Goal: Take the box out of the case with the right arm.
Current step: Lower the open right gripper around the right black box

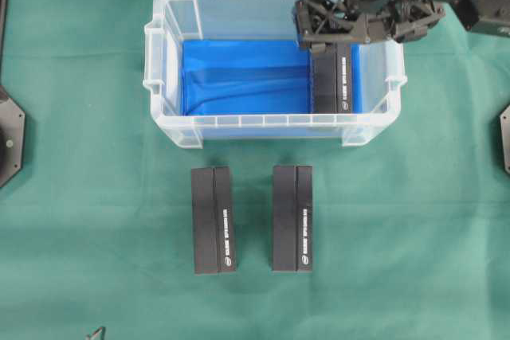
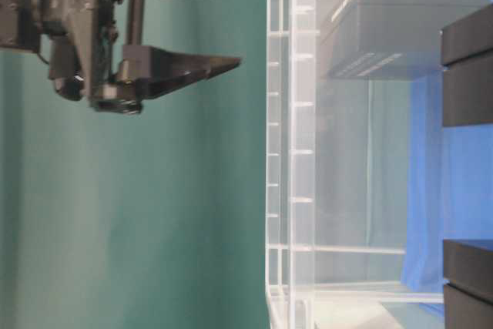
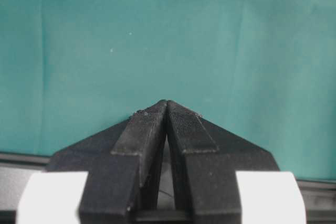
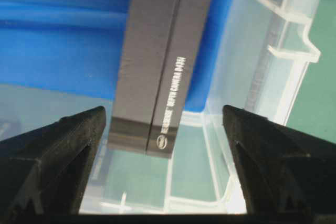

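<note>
Clear glossy plastic case [image 1: 171,53] with smooth blue floor, matt black cardboard box [image 1: 332,77], soft green cloth table cover [image 1: 80,197], ridged black plastic fingers [image 4: 58,145]

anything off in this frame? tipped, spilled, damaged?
Nothing stands out. One black box stands on its narrow side at the right end of the case, and two more boxes stand parallel on the green cloth in front. The right end effector hangs open above the cased box; the left end effector is shut.

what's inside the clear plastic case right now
One black box stands on the blue bottom by the right wall of the case. The open right hand above covers its far end, so nothing shows there.
</note>
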